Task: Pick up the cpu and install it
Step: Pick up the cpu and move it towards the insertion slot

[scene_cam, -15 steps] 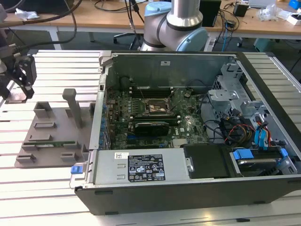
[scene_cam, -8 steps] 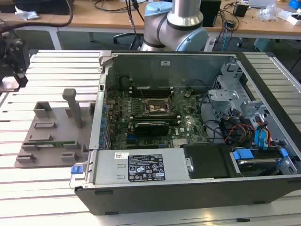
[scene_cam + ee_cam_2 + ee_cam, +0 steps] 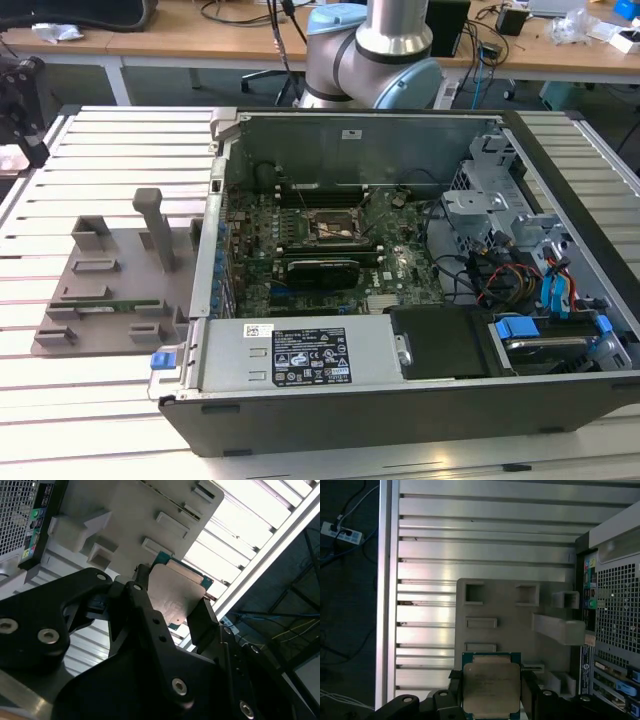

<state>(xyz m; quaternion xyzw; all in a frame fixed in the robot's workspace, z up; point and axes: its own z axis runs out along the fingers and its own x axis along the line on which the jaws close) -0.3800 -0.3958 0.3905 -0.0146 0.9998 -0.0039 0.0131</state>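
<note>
Second wrist view first: what is closest to the lens?

I see the black two-fingered gripper (image 3: 172, 605), and its fingers (image 3: 201, 622) are pressed against opposite edges of the cpu (image 3: 180, 592), a small flat square chip with a dull silvery metal lid on a teal-green board. So it is pinched and off the surface.

Does the first wrist view agree?

Yes. There I look straight onto the lid of the cpu (image 3: 491, 687), with the gripper (image 3: 491, 682) flanking it on both sides. It hangs over the near edge of the pale grey plastic fixture tray (image 3: 520, 630) with its rectangular pockets.

And past the tray?

The ribbed aluminium table (image 3: 485, 535), then the perforated back panel of the open dark desktop computer case (image 3: 620, 605) just beside the tray.

Exterior view?

The tray (image 3: 110, 290) lies on the exterior view's left of the case (image 3: 400, 400). Inside, the square metal-framed socket (image 3: 335, 228) sits on the green motherboard. Farthest back is the silver-and-blue robot arm (image 3: 385, 50).
</note>
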